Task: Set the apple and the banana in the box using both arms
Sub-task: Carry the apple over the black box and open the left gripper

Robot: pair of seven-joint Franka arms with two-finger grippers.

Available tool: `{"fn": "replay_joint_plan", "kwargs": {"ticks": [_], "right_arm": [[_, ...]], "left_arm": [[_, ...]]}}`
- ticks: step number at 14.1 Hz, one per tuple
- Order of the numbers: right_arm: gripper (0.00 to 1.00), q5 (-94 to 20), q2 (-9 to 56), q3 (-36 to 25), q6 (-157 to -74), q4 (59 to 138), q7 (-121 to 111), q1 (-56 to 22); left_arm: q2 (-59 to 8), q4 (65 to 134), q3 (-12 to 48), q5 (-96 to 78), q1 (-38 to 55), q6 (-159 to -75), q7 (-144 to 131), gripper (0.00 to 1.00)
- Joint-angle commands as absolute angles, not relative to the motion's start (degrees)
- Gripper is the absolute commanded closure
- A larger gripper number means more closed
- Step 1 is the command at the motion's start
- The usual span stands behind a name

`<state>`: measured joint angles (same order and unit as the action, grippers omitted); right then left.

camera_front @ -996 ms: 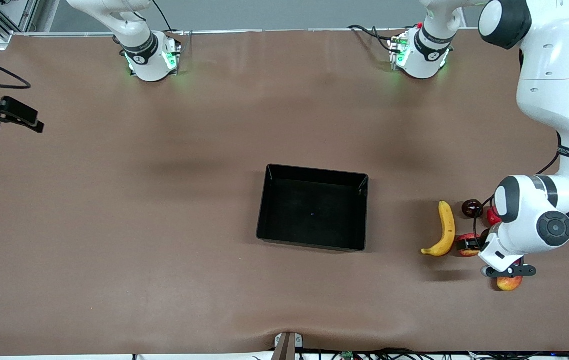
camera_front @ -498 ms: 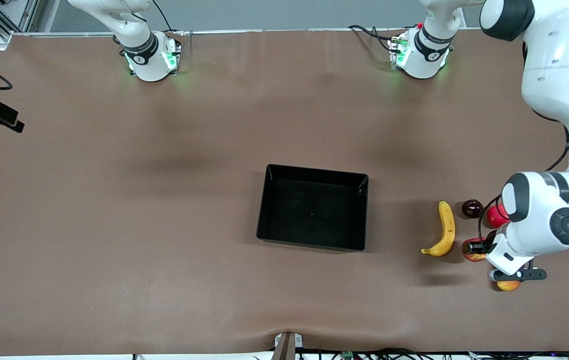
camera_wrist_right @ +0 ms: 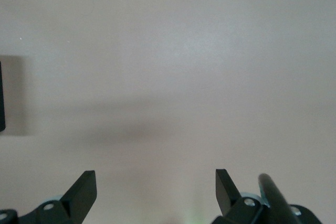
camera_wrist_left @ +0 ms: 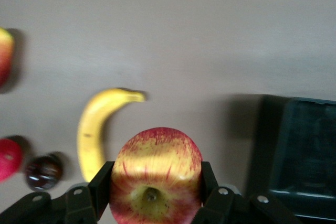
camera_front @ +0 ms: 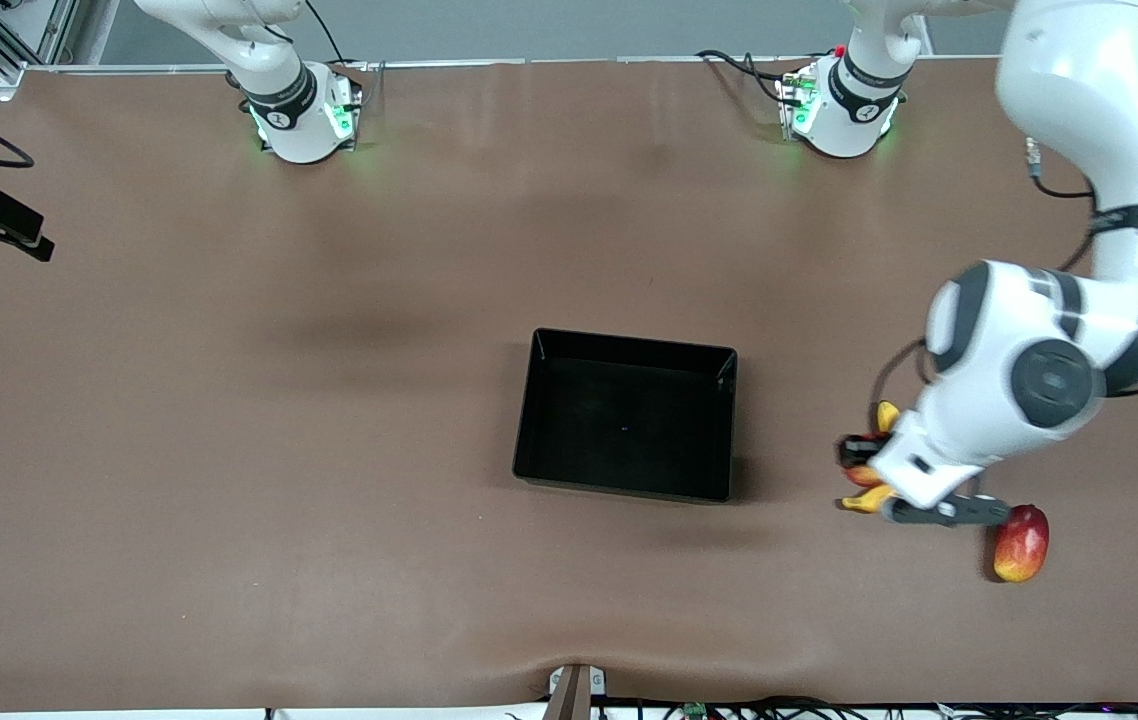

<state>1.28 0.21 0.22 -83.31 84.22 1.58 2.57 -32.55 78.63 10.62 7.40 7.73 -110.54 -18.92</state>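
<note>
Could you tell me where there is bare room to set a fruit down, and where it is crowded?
The box is bare inside, and the table from it toward the right arm's end is bare. It is crowded at the left arm's end: the left tool holds the apple over the banana, beside the mango.

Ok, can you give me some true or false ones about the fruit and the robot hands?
1. The left gripper is holding the apple. True.
2. The banana is inside the box. False: it lies on the table, toward the left arm's end, and the box holds nothing.
3. The right gripper is squeezing a fruit. False: its fingers are open with only bare table under them.
4. The held apple is up over the banana. True.
5. The mango is the fruit on the table nearest the front camera. True.
6. The apple is green. False: it is red streaked with yellow.
</note>
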Motion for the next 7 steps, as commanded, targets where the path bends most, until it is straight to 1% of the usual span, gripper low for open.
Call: {"fn": "replay_joint_plan", "kwargs": {"ticks": [1,4,7], "right_arm": [[0.00,1.67,0.53,0.26,-82.88,83.14,1.14,2.46],[0.00,1.67,0.53,0.09,-83.58,83.14,-6.47,2.81],[0.00,-0.44,0.53,-0.17,-82.97,83.14,-7.21,3.07]], "left_arm": [[-31.55,79.98,10.46,6.85,13.77,-110.21,-27.56,1.00],[-34.62,79.98,10.46,7.21,21.16,-111.35,-36.01,1.00],[-37.61,80.94,10.46,7.12,23.90,-116.96,-39.02,1.00]]}}
